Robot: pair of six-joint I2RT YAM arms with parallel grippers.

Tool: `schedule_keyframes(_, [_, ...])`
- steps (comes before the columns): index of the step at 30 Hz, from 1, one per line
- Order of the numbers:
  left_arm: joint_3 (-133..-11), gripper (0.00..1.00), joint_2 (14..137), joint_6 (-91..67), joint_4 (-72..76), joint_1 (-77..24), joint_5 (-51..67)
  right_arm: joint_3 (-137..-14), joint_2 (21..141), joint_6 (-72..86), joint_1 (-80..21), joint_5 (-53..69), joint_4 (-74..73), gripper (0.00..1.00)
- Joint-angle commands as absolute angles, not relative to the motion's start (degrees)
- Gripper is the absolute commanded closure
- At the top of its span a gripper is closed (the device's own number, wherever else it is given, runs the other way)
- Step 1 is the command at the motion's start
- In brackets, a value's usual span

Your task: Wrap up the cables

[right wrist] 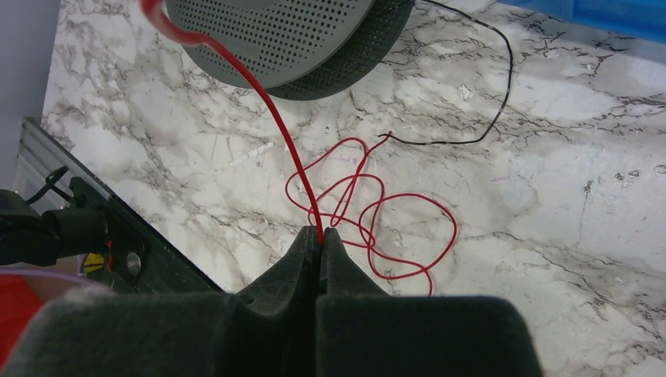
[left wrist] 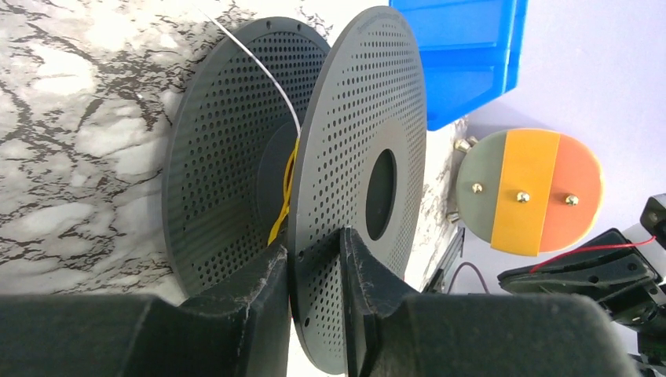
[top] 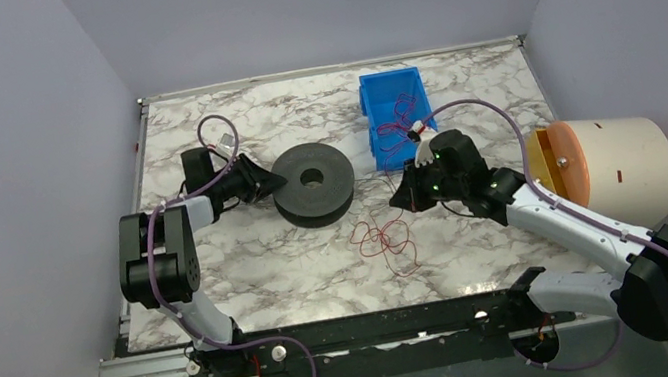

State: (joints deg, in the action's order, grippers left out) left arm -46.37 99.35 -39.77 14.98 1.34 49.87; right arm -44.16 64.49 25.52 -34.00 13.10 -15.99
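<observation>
Marble-patterned tabletop [top: 252, 272], top view: a perforated grey spool [top: 312, 184] lies flat with open surface all round. The left gripper [top: 253, 179] is at its left rim, the right gripper [top: 409, 195] to its right, loose red cable [top: 386, 237] front-right, and a blue bin [top: 392, 103] behind-right.
Left wrist: fingers [left wrist: 259, 283] are closing on the spool's thin flange; yellow cable [left wrist: 281, 206] circles the hub.
Right wrist: jaws pinched tight on the red cable, its loops near the spool.

grey spool [top: 333, 195] and blue bin [top: 390, 88] on marble table [top: 262, 271], cream drum [top: 625, 168] beside.
</observation>
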Motion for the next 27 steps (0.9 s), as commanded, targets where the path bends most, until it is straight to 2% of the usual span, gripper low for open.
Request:
schedule_keyframes(1, [-45.3, 0.81, 94.9, -38.9, 17.7, 0.4, 51.1, -43.4, 63.2, 25.9, -33.7, 14.0, -15.6, 0.99])
schedule_keyframes(9, [-44.9, 1.0, 89.3, -38.4, 17.8, -0.3, 51.1, -44.2, 60.9, 26.1, -33.7, 12.0, -18.5, 0.99])
schedule_keyframes(13, [-44.3, 1.0, 85.3, -37.6, 17.0, -0.6, 49.1, -45.2, 59.2, 25.7, -33.7, 10.5, -20.6, 0.99])
schedule_keyframes(20, [-46.7, 1.0, 76.6, -29.8, 7.4, -4.1, 40.0, -46.4, 56.8, 25.6, -33.7, 7.9, -23.4, 0.99])
schedule_keyframes(27, [-49.4, 1.0, 68.2, -22.7, -2.7, -9.5, 25.8, -47.3, 55.5, 25.3, -33.7, 5.4, -25.7, 0.99])
